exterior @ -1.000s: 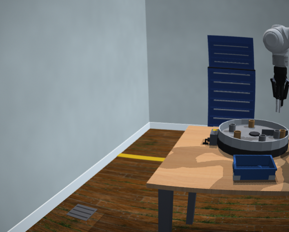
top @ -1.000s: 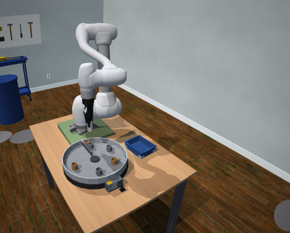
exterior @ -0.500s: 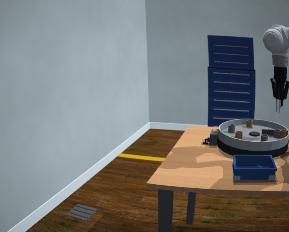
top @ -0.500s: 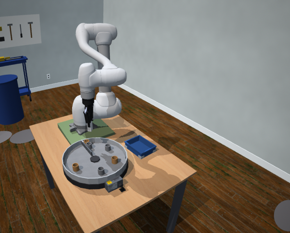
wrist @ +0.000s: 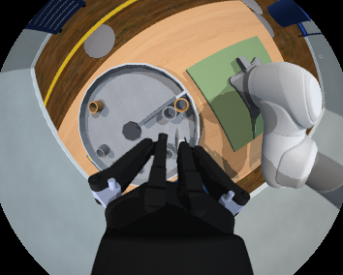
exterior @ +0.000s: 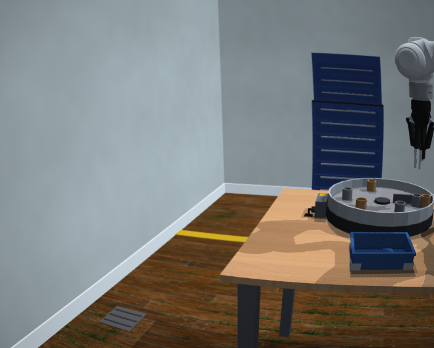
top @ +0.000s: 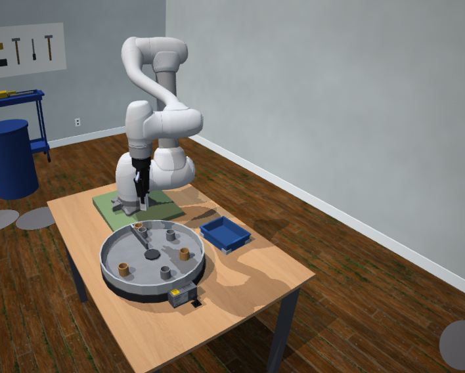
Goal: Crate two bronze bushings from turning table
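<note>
My gripper (top: 144,203) (exterior: 417,163) (wrist: 171,132) hangs nearly shut, gripping nothing; three bronze bushings stand on the turning table (top: 124,253) (exterior: 378,219) (wrist: 119,92).

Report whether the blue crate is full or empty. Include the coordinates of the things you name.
Empty: the blue crate (top: 224,234) (exterior: 382,260) shows bare inner floor from above, and no bushing stands inside it.

The landmark is the wooden table (top: 241,305) (exterior: 284,269) (wrist: 182,44). Behind it in the exterior view stands a blue drawer cabinet (exterior: 346,142), near a grey wall (exterior: 266,93). Below the table is a brown plank floor (top: 365,312) (exterior: 195,299). In the top view, to the left of the table, there is a blue barrel (top: 11,160), beside a blue cart (top: 14,100). Shadows and warm light lie across the table.
</note>
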